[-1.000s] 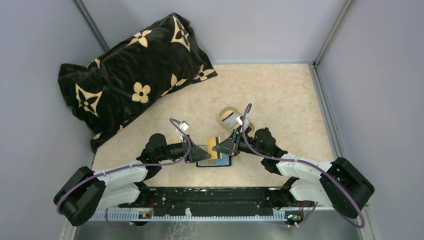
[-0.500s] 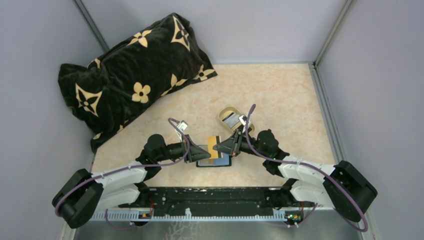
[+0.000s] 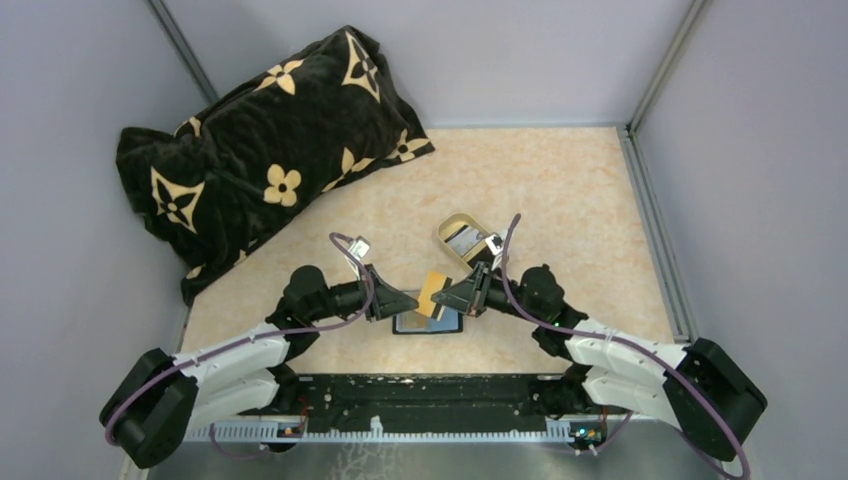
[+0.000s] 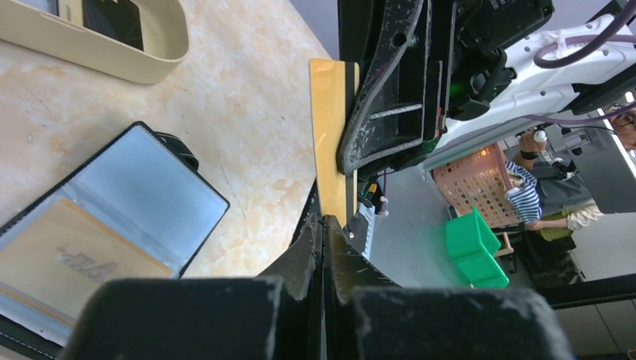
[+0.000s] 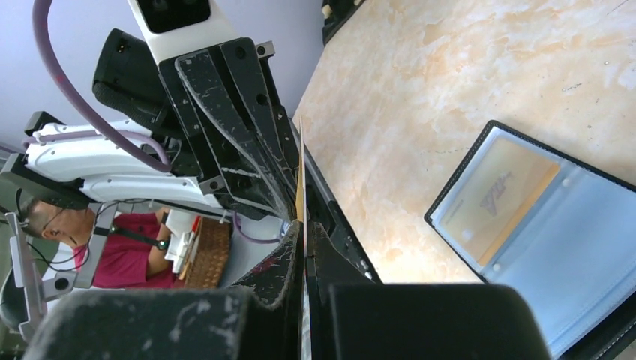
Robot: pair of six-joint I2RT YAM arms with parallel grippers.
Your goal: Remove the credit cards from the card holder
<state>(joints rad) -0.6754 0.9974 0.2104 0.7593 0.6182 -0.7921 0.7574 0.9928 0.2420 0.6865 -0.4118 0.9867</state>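
Card holder (image 3: 445, 324) open and flat on the table (image 3: 570, 190), just ahead of the arm bases, with one credit card (image 4: 60, 259) in a pocket. Directly above it, a second card (image 3: 432, 293) held flat, with left gripper (image 3: 412, 303) at its left and right gripper (image 3: 442, 297) at its right, both pinching it. Tray (image 3: 452, 228) behind and slightly right, apart. Pillow (image 3: 265, 150) in the far left corner.

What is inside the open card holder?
One yellowish card sits in the card holder; its other panel looks bare. Cards beneath, if any, are covered.
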